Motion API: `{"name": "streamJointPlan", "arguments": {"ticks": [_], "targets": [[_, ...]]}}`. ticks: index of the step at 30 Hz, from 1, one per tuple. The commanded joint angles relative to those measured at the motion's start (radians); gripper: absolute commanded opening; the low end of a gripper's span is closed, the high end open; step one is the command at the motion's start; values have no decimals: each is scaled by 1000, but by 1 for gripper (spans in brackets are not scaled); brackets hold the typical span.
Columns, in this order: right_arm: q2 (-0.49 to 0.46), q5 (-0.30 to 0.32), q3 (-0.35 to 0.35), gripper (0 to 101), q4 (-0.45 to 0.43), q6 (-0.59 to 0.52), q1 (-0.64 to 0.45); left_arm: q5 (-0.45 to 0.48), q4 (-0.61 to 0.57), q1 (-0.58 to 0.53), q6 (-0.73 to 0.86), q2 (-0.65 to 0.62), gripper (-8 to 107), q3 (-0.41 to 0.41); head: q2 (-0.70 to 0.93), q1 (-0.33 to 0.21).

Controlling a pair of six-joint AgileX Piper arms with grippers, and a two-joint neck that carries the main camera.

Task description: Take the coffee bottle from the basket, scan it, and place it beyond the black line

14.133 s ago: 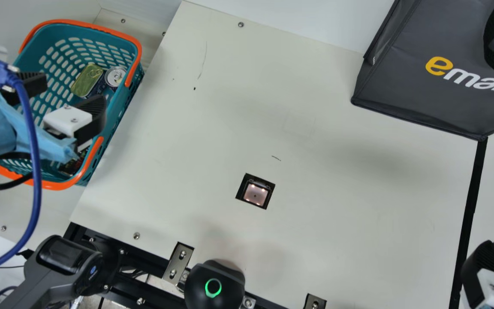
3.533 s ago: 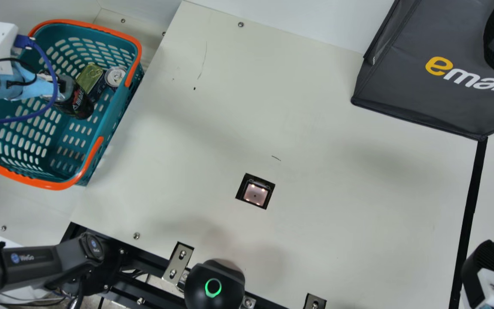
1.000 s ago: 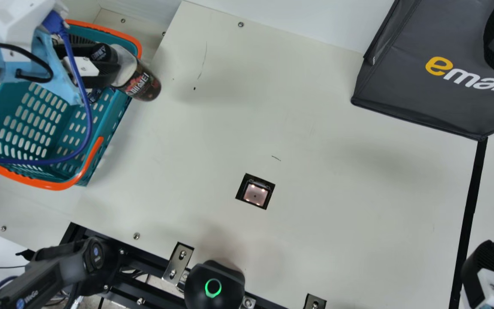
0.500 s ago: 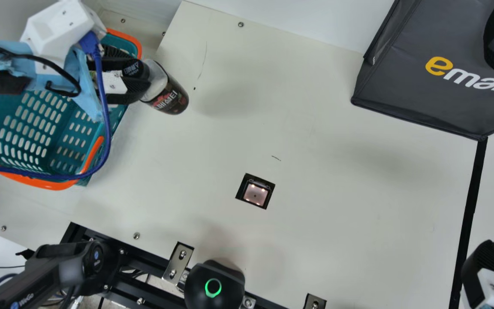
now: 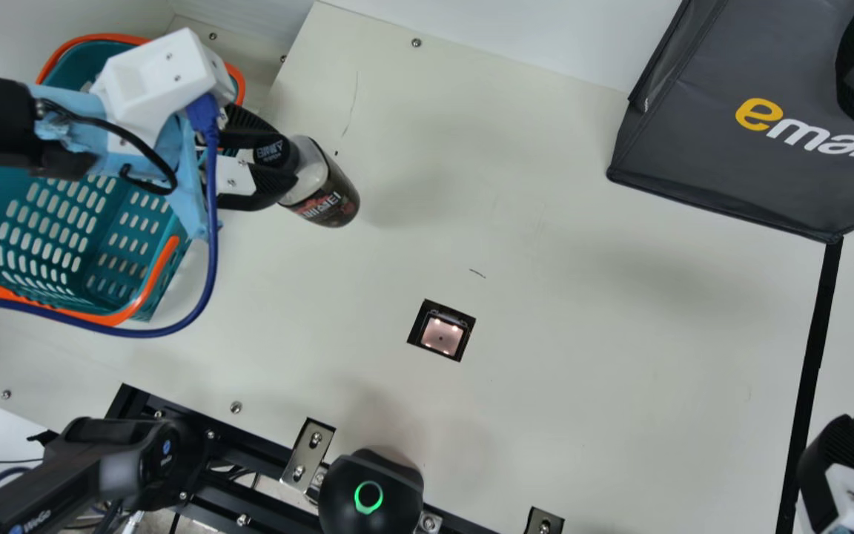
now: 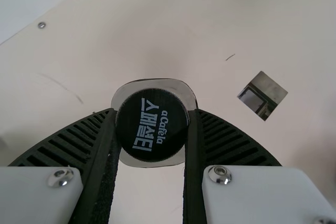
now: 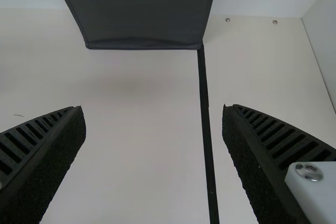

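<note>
left gripper: the left gripper holds the coffee bottle tight, with one finger on each side of its black cap.
coffee bottle: over the counter, between the basket and the scanner, and on the basket side of the black line.
right gripper: the right gripper has its fingers spread wide, near the black line.
scanner: in a square hole in the counter, with little lights on.
bag: the big gray bag has a corner at the end of the black line.
</note>
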Motion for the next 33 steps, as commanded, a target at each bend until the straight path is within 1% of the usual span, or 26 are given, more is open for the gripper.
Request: {"name": "streamJointPlan", "arguments": {"ticks": [1,20,33], "targets": [[0,0,0,91,0,0,0,0,1,-22,5,3,10,2,2,-27],[0,0,0,91,0,0,0,0,-2,-194,91,61,10,18,2,-27],[0,0,0,91,0,0,0,0,-21,-255,187,112,10,31,2,-27]]}}
